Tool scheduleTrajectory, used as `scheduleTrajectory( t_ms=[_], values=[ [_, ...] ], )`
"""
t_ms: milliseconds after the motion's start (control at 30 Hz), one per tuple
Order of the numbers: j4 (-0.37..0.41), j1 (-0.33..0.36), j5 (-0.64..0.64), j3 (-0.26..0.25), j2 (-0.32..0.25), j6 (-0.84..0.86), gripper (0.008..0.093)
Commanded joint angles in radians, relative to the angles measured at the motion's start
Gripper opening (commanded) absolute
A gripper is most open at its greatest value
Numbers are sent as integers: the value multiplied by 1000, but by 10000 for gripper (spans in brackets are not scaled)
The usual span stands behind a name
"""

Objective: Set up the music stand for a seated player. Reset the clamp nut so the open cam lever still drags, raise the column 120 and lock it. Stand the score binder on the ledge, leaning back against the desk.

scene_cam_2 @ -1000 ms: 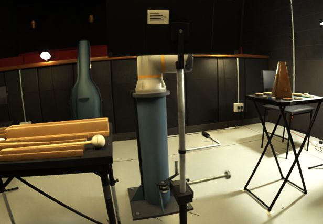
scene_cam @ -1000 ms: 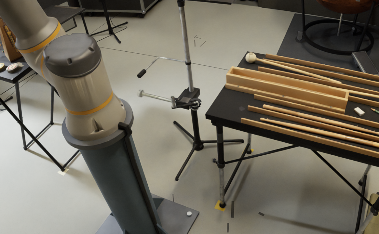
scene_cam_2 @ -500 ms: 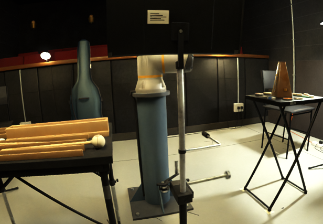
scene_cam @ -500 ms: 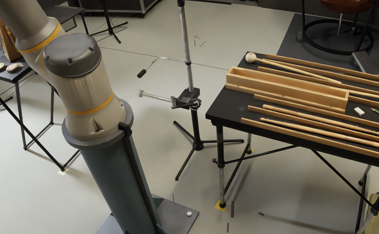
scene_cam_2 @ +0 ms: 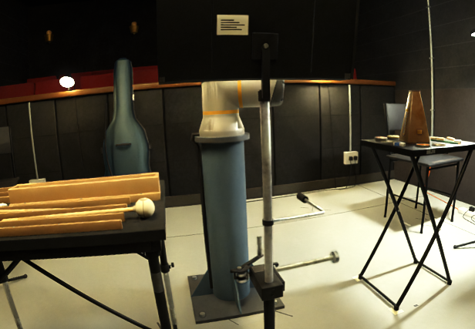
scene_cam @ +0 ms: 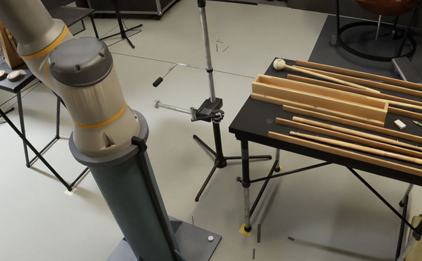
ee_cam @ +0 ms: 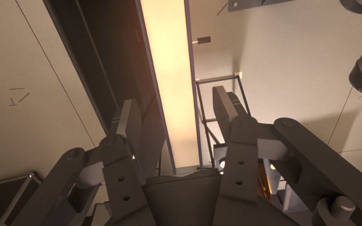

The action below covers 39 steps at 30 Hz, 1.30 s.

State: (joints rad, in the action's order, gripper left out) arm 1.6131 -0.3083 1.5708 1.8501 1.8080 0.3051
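Note:
The score binder (ee_cam: 171, 84) shows edge-on in the wrist camera, a pale page block between thin dark covers, running between my fingers. Left of it lies the dark panel of the music stand desk (ee_cam: 100, 56). The side cameras show the stand's silver column (scene_cam: 207, 52) rising from the black clamp block (scene_cam: 210, 110). The cam lever and clamp nut (scene_cam: 218, 115) sit on that block, above the tripod base (scene_cam: 220, 160). The desk reaches out of frame at the top. My gripper (ee_cam: 174, 112) appears only in the wrist camera and is open, straddling the binder without holding it.
Behind the stand a dark wall (scene_cam_2: 254, 27) rises above the open floor. A black table (scene_cam: 342, 130) with wooden bars and mallets stands right of the stand. A small folding table (scene_cam: 5, 78) with a metronome stands left. My pedestal (scene_cam: 131, 201) stands in front. Metal rods (scene_cam: 173, 108) stick out from the stand above the floor.

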Motion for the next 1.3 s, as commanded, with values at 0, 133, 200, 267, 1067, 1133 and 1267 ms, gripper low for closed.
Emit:
scheduleTrajectory(
  t_ms=[0,133,200,267,1067,1133,1267],
  values=[
    [-1,0,0,-2,0,0,630],
    [-8,0,0,-9,0,0,630],
    [-10,0,0,-11,1,0,630],
    [-12,0,0,-13,1,0,630],
    [-26,-1,0,-21,6,-123,80],
    [-30,-2,0,-23,8,-176,80],
    [-40,-3,0,-28,14,-312,80]
  ],
)
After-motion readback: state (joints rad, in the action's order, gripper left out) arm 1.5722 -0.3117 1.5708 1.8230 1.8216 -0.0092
